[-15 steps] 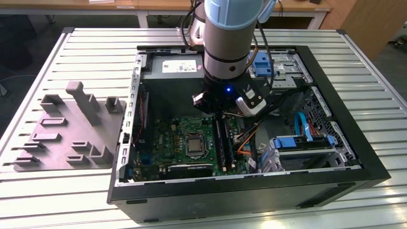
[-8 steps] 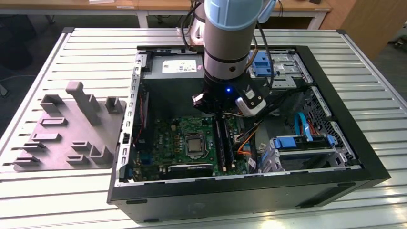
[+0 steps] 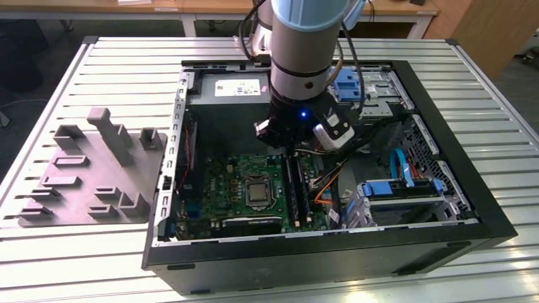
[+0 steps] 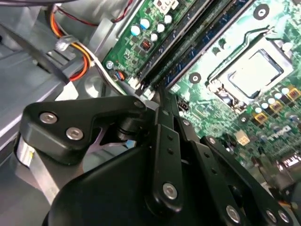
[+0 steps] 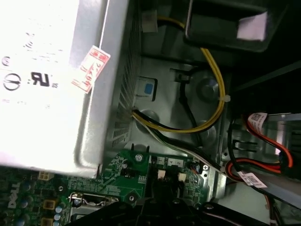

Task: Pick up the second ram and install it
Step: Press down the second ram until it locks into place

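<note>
A slatted metal bench (image 3: 76,69) fills the room's middle; behind it stand a wooden desk (image 3: 211,9) and dark floor (image 3: 34,38).

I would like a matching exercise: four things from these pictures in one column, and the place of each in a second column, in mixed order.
Things:
1. gripper
2. grey tray
3. processor socket
4. power supply box

Places:
A. on the table, at the exterior view's left of the computer case
B. far end of the case
C. down over the memory slots
D. middle of the green board

Pairs: 1-C, 2-A, 3-D, 4-B
</note>
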Controlling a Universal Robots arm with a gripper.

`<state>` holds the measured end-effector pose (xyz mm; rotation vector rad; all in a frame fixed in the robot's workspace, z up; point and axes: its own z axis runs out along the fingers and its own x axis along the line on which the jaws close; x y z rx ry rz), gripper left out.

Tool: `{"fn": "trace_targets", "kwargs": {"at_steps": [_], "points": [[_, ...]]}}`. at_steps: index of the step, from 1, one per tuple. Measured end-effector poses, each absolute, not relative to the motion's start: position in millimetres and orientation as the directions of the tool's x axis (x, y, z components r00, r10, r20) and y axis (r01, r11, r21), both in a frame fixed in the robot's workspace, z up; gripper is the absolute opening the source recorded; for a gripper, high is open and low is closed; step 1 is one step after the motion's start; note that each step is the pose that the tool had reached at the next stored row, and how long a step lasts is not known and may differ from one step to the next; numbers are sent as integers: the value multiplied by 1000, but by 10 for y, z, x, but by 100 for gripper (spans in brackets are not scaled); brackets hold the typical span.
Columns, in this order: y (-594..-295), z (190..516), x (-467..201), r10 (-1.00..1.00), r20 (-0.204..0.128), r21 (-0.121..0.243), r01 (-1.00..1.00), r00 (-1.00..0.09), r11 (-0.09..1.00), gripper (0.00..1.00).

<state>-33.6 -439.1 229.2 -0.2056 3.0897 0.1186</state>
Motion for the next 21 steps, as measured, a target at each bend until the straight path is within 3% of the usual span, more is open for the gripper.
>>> {"fn": "trace_targets", "kwargs": {"at_steps": [10,21], "points": [[-4406,2378,-336,-131,-47,73,-134,-990,988,10],[-4617,2377,-336,-131,-45,59,-134,-990,989,10]]}}
